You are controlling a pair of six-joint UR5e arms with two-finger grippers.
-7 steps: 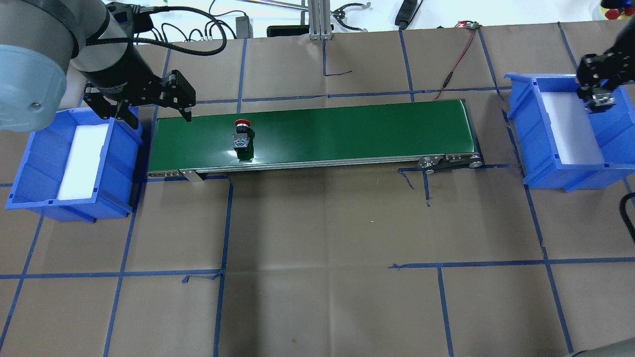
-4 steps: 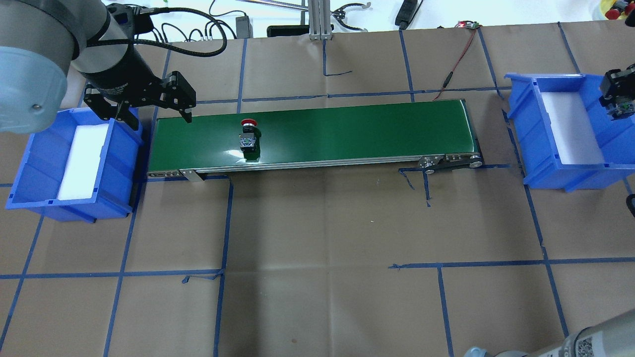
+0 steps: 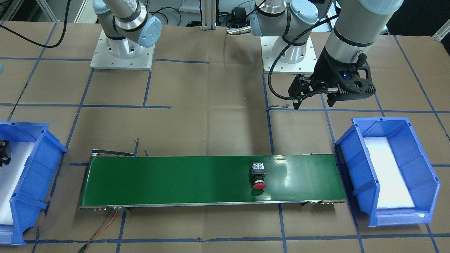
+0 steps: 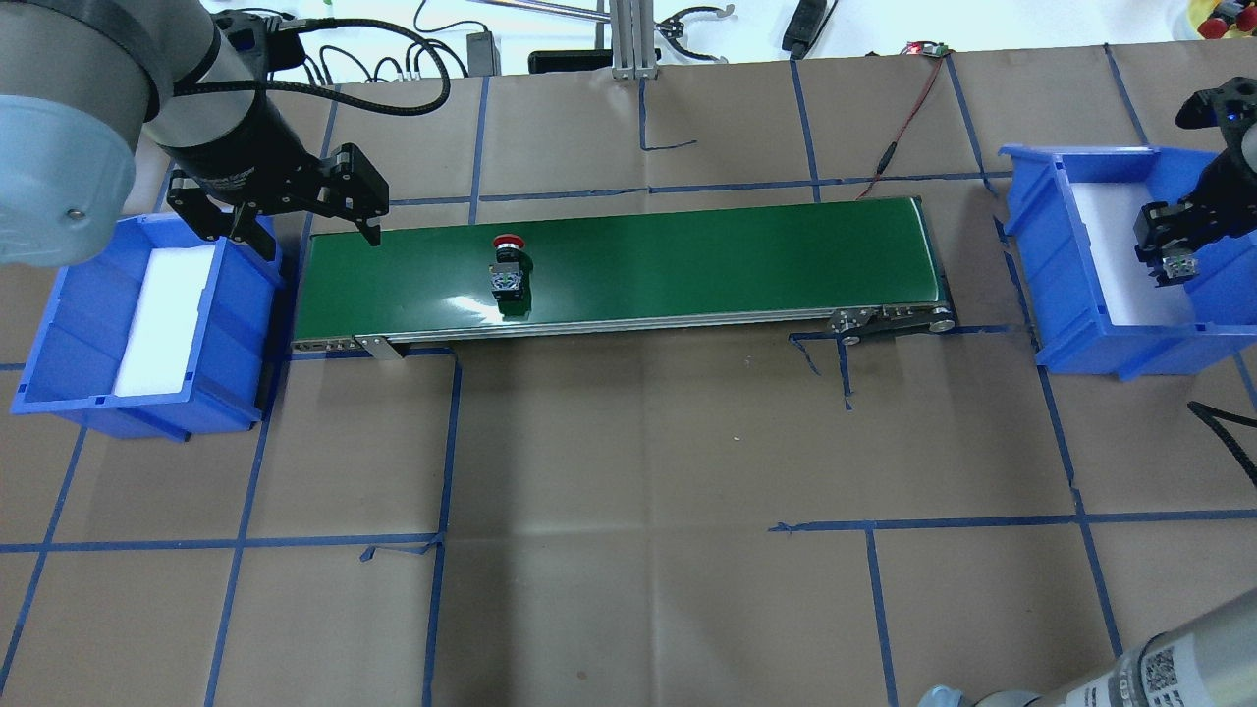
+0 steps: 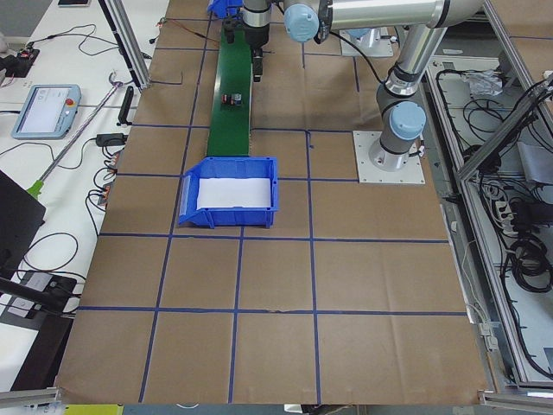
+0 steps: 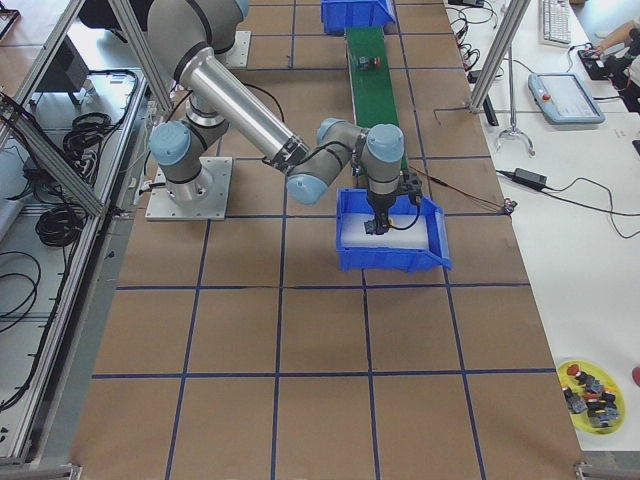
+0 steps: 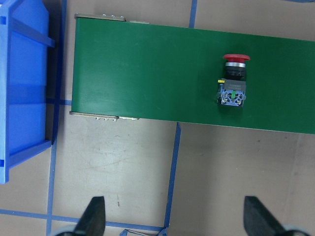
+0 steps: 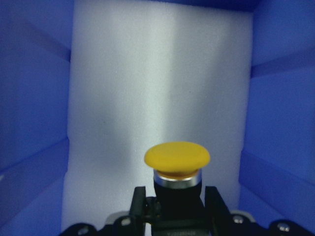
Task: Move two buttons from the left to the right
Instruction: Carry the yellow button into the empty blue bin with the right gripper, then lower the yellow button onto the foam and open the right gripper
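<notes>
Yellow button at drop-off, red button not yet delivered
The right hand (image 4: 1175,257) clamps the yellow button (image 8: 177,156) by its black body over the foam in the right bin (image 4: 1041,255); the next move is judged to be lowering and release. The red button (image 4: 508,270) lies on the green belt (image 4: 687,255) towards its left end, and the left hand (image 4: 309,234) hangs wide and unloaded there

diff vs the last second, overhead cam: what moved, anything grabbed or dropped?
The red button rode further along the green conveyor belt toward the robot's right. The right gripper, still shut on the yellow button, swung outward, then came back over the right bin, ending lower. Nothing grabbed or dropped. Unchanged: left gripper open by the belt's left end.
</notes>
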